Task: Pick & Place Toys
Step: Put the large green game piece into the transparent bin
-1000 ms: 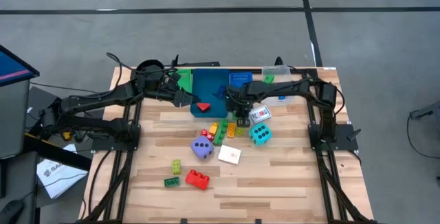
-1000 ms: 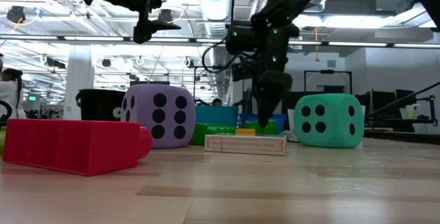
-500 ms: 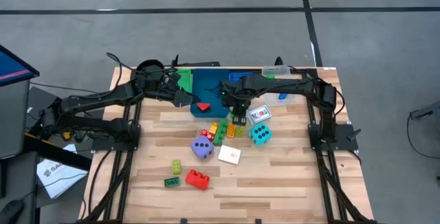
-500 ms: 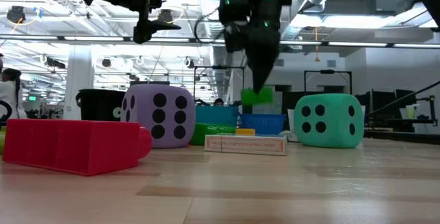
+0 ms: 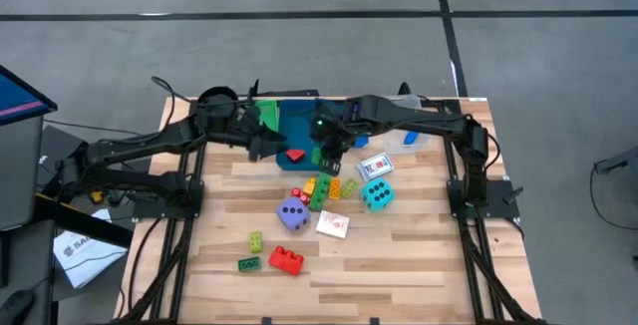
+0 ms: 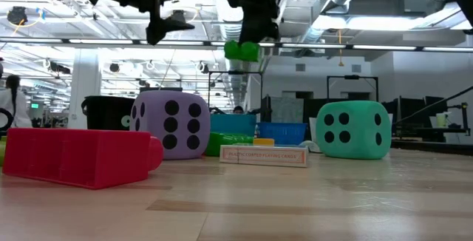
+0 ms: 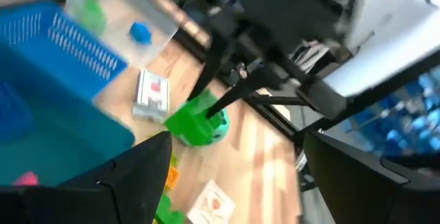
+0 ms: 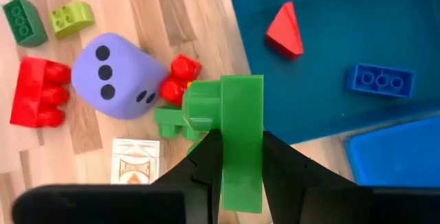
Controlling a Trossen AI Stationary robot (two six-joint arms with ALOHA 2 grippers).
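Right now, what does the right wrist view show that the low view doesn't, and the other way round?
Only the right wrist view shows the red wedge and blue brick lying in the blue tray. Only the low view shows the teal dice, the black cup and the open left tool held high. Both show the right tool shut on the green brick, plus the purple dice.

Green brick (image 8: 237, 141) clamped upright between right gripper (image 8: 237, 157) fingers, lifted clear of table, at edge of blue tray (image 8: 385, 52). Red wedge piece (image 8: 284, 30) and blue brick (image 8: 379, 80) lie inside that tray. Purple dice cube (image 5: 293, 214) on table mid-front, teal dice cube (image 5: 376, 195) to its right, white card (image 5: 333, 225) between them. Red brick (image 5: 286, 258), dark green brick (image 5: 249, 263), lime brick (image 5: 256, 241) near front-left.
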